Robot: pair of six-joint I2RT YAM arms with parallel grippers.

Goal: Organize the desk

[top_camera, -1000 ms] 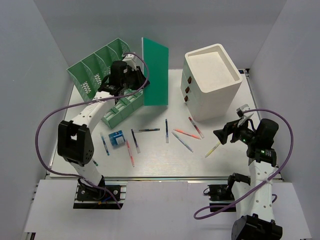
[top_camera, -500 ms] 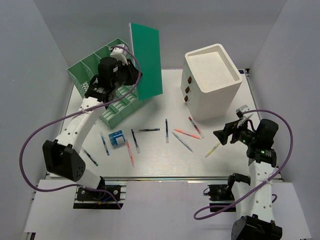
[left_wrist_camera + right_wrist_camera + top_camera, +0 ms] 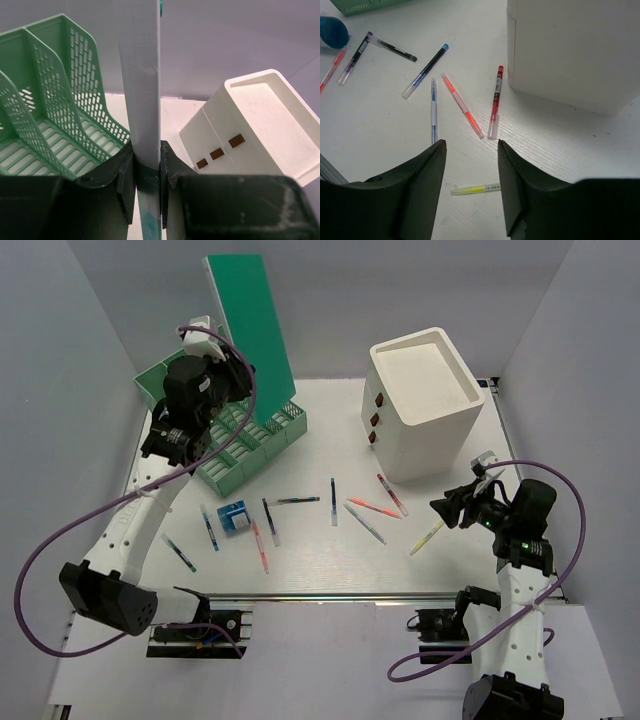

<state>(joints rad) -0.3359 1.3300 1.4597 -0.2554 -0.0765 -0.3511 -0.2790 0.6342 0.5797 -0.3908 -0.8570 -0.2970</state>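
Desk surface filled the floor of the grey-walled enclosure, under both arms, and was not yet in order: loose pens lay scattered across its middle, a small blue item sat among them at the left, and one yellow pen lay apart towards the right. A green mesh file rack occupied the rear left and a white drawer box stood at the rear right. The left gripper was clamped on one side edge of a flat green board, fingers pressed to either face, holding it upright and well clear of the desk above the rack. This hold was judged to suit dropping the board edge-first into one of the rack's slots; which slot could not be told. The right gripper hung with its jaws about half open and nothing between them, low over the pens near the drawer box, seemingly placed to pick one. Against the view one second before, the board had risen markedly and travelled left, from beside the rack's right end to high over its rear, with the left arm stretched out further behind it. The right arm and the pens showed no appreciable change.
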